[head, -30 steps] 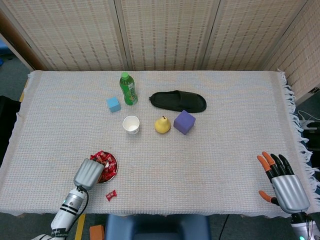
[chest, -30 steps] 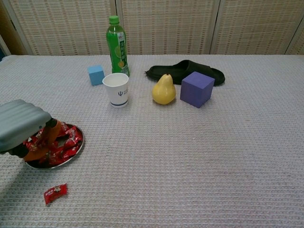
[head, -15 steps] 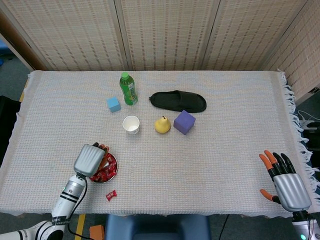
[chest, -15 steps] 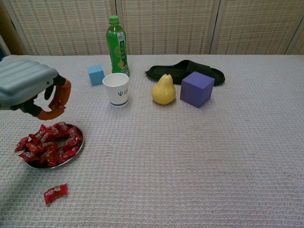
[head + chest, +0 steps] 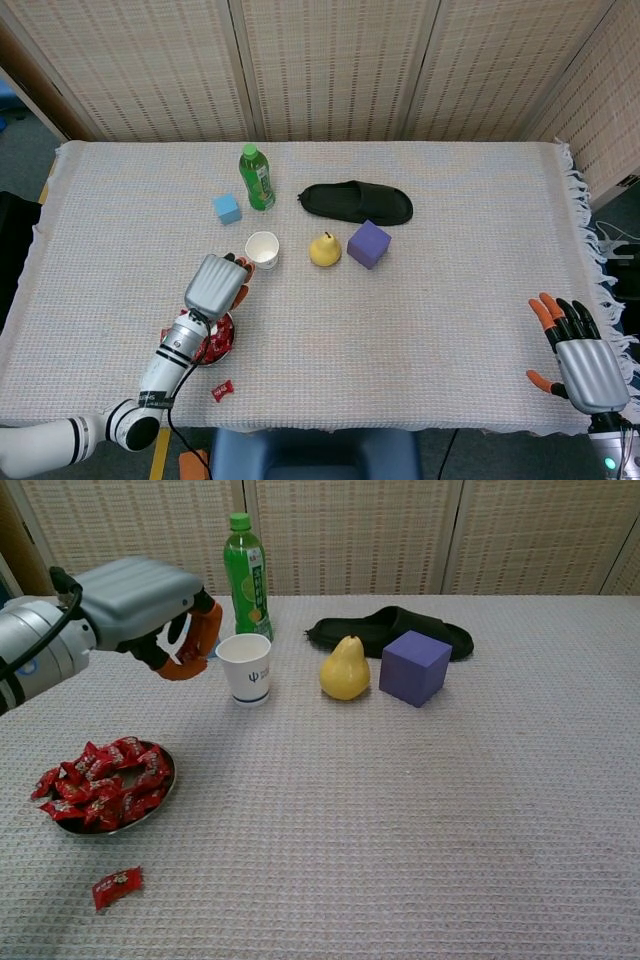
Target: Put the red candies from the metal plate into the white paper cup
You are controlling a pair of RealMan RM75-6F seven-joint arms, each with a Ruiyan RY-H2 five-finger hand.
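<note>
On the metal plate (image 5: pixel 165 788) at our near-left, the red candies (image 5: pixel 100 783) sit heaped; one stray candy (image 5: pixel 117 883) lies on the cloth just in front of it. White paper cup (image 5: pixel 246 667) stands upright beyond the plate, beside the pear (image 5: pixel 344 669). Our left hand (image 5: pixel 150 610) hovers just left of the cup rim, fingers curled in; they hold a red candy. Our right hand (image 5: pixel 581 347) hovers at the near right table edge, fingers spread, holding nothing.

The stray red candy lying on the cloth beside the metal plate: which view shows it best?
The chest view: the stray red candy appears large, its wrapper shape clear, in front of the metal plate. The head view shows it only as a small red speck.
</note>
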